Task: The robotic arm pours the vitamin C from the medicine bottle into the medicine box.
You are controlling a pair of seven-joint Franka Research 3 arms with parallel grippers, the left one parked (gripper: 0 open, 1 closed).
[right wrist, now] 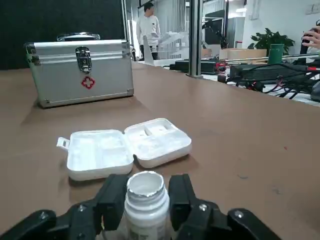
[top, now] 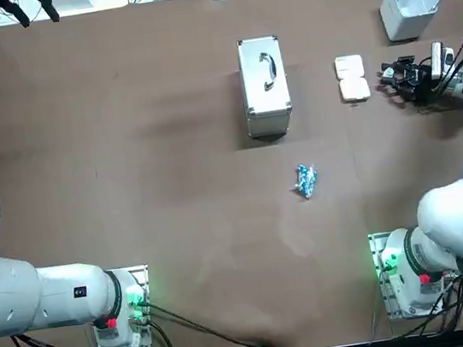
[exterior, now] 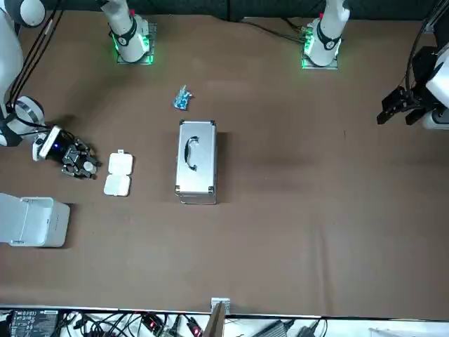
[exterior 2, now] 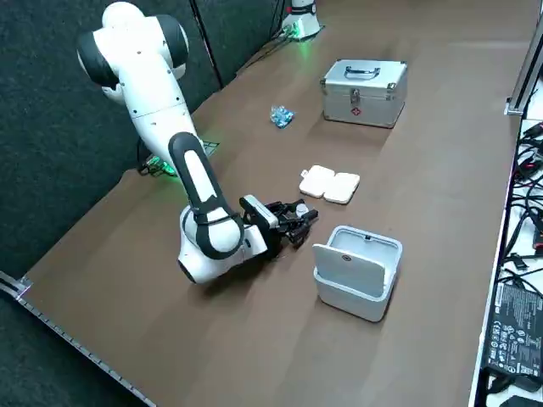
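Just beside the one open white plastic pill box (right wrist: 102, 152), the right end effector (top: 389, 79) grips one uncapped white bottle (right wrist: 146, 196), with one silver metal case (right wrist: 80, 72) on the box's far side.

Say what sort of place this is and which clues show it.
Probably a robotics lab: the right gripper grips an open medicine bottle at a brown table, tangled cables line the table's far edge, and a person stands among equipment beyond.
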